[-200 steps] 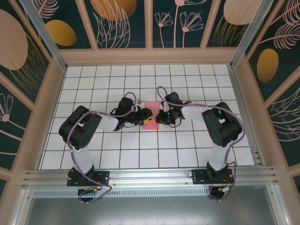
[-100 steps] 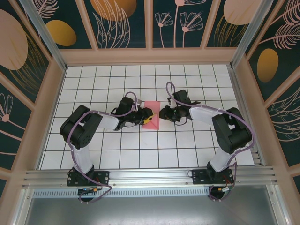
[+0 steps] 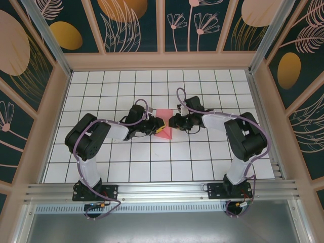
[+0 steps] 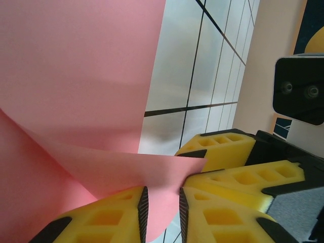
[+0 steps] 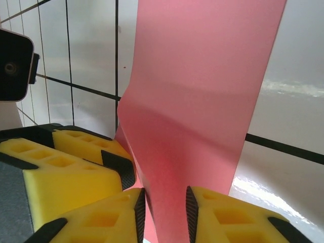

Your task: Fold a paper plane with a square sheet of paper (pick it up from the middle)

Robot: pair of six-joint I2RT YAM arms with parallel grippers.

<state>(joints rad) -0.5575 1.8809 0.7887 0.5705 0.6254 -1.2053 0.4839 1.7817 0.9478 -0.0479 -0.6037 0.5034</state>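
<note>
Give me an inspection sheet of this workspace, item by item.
Surface: white grid-tiled table, flat.
Job's things: square sheet of paper, salmon-pink, mid-table between both tools, partly lifted and curved, one flap raised.
Clutter: nothing seen.
Grippers: left tool and right tool face each other at the sheet. Paper runs between each one's yellow fingers, which stand slightly apart. Whether either has a firm grip cannot be told.
Cables: purple cables run along both arms, looping above the table.
Surroundings: leaf-patterned wall panels; aluminium rail at the near edge.
</note>
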